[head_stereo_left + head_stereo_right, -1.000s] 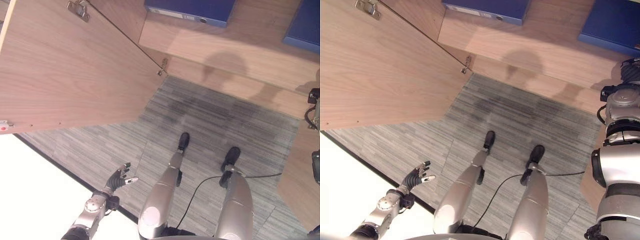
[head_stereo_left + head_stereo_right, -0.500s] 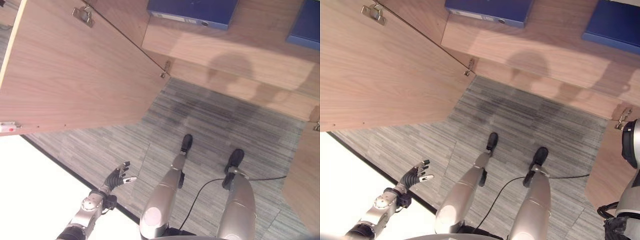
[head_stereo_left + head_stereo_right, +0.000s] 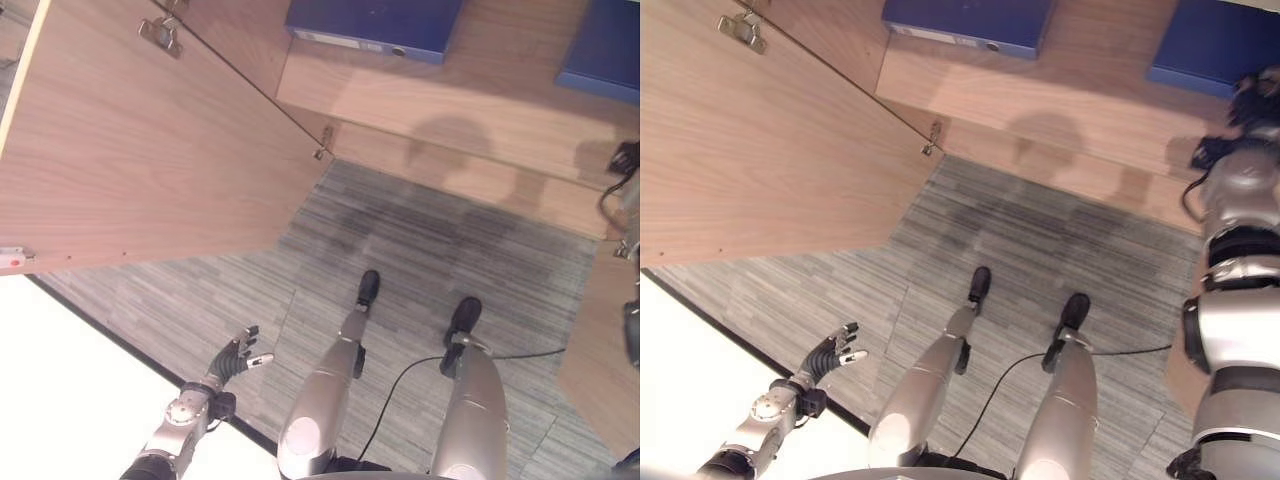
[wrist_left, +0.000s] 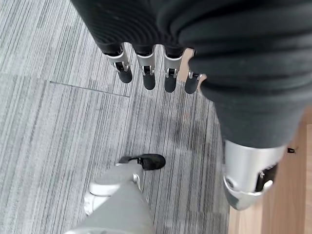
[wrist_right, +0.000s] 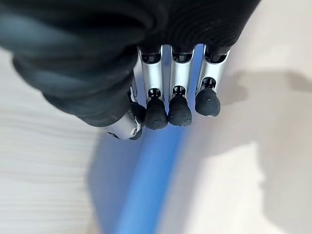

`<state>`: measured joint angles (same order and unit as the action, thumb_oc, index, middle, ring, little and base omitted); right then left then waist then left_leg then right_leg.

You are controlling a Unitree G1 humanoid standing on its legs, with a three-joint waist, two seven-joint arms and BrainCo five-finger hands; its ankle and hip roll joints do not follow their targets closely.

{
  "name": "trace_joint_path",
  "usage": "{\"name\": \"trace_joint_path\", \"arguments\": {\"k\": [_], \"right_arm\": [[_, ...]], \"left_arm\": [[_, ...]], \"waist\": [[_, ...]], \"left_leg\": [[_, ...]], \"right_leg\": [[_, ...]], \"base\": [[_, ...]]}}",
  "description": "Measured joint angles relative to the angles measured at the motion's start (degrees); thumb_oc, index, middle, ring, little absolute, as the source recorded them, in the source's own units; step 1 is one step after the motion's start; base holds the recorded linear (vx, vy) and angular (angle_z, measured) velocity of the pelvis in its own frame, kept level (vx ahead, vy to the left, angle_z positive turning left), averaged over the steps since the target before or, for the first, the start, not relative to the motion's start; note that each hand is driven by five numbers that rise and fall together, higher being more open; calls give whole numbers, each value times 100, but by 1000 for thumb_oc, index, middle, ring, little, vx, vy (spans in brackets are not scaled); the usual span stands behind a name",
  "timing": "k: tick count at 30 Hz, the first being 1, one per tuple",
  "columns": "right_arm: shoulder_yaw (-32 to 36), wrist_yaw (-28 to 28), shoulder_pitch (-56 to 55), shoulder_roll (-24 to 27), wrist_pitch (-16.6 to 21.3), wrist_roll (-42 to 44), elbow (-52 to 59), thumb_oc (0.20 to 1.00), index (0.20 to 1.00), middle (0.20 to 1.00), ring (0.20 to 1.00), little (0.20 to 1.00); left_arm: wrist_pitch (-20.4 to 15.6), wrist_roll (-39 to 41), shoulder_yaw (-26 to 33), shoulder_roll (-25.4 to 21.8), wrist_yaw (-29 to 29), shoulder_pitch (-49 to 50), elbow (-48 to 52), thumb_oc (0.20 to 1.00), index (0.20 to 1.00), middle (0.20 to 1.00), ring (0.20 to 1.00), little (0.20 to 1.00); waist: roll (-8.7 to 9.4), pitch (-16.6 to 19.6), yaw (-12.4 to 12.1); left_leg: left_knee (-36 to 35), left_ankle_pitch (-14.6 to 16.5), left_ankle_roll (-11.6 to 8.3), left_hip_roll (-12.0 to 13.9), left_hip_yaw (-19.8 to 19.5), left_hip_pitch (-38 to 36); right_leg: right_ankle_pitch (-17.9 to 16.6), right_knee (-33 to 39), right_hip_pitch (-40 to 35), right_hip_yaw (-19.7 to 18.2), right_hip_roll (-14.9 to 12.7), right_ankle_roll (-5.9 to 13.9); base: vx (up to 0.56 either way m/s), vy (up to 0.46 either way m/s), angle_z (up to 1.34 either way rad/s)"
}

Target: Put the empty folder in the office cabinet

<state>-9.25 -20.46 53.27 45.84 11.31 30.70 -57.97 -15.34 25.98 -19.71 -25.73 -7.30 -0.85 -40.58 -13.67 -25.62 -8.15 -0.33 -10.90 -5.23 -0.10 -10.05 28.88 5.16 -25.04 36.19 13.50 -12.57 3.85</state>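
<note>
A blue folder lies flat on the wooden cabinet shelf at the upper right. Up beside its near edge is my right hand, at the end of the raised right arm. In the right wrist view its fingers are curled closed and side by side, with the blue folder on the pale shelf just past them and nothing held between them. My left hand hangs low at the lower left over the carpet, fingers spread and empty.
A second blue folder lies on the same shelf further left. The cabinet's left door stands wide open over the grey carpet, and a right door edges in at the right. A white surface is at the lower left.
My right arm, lowered out at the right edge half a second ago, has come back up to the right blue folder. The whole view has shifted slightly. The left hand has hardly moved.
</note>
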Motion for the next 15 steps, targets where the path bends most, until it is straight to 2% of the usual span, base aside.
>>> {"name": "trace_joint_path", "arguments": {"k": [1, 2, 5, 7, 9, 13, 14, 15], "right_arm": [[245, -68, -537, -376, 128, -13, 599, 200, 200, 200, 200, 200], [280, -106, -1301, -996, 208, -45, 1310, 200, 200, 200, 200, 200], [487, -274, -2657, -1885, 327, -445, 2425, 200, 200, 200, 200, 200], [453, -259, -3445, -2394, 369, -793, 2655, 200, 200, 200, 200, 200], [437, -219, -3889, -2647, 349, -927, 2661, 200, 200, 200, 200, 200], [384, -76, -4171, -2699, 340, -958, 2634, 200, 200, 200, 200, 200], [256, 12, -4338, -2760, 331, -967, 2628, 1000, 1000, 1000, 1000, 1000], [194, 68, -4424, -2815, 330, -1004, 2623, 1000, 1000, 1000, 1000, 1000]], "left_arm": [[21, 1, 189, 98, 70, 19, -142, 1000, 1000, 1000, 1000, 1000], [49, -4, 221, 162, 139, 43, -307, 1000, 1000, 1000, 1000, 1000], [47, -4, 486, 474, 238, 23, -515, 1000, 1000, 1000, 1000, 1000], [116, -43, 640, 574, 292, 28, -701, 1000, 1000, 1000, 1000, 1000], [137, -48, 708, 572, 357, 39, -889, 1000, 1000, 1000, 1000, 1000], [171, -75, 847, 597, 397, 37, -1062, 1000, 1000, 1000, 1000, 1000], [177, -176, 910, 592, 417, 50, -1183, 1000, 1000, 1000, 1000, 1000], [177, -186, 923, 583, 426, 68, -1293, 1000, 1000, 1000, 1000, 1000]], "waist": [[151, 41, 73], [356, 115, 186], [554, 198, 351], [679, 217, 441], [780, 272, 456], [917, 329, 587], [1033, 400, 595], [1097, 480, 599]], "left_leg": [[0, 22, 2, 47, 24, -37], [-11, 46, -2, 84, 45, -113], [-40, 82, 4, 137, 73, -251], [-76, 123, 21, 163, 101, -438], [-88, 177, 53, 191, 155, -563], [-162, 212, 36, 233, 215, -777], [-219, 241, 74, 266, 292, -1031], [-238, 272, 78, 275, 323, -1119]], "right_leg": [[-25, 86, -63, 0, 48, -14], [-38, 170, -161, 5, 83, -19], [-101, 376, -371, 0, 173, 18], [-127, 514, -592, -7, 200, 23], [-182, 661, -755, -29, 227, 47], [-354, 1002, -1063, -52, 297, 77], [-429, 1227, -1348, -94, 352, 85], [-450, 1316, -1452, -110, 370, 84]], "base": [[52, 17, -15], [45, 13, -15], [48, 23, -9], [49, 46, -9], [33, 39, -16], [88, 53, -11], [88, 49, -22], [90, 57, -27]]}}
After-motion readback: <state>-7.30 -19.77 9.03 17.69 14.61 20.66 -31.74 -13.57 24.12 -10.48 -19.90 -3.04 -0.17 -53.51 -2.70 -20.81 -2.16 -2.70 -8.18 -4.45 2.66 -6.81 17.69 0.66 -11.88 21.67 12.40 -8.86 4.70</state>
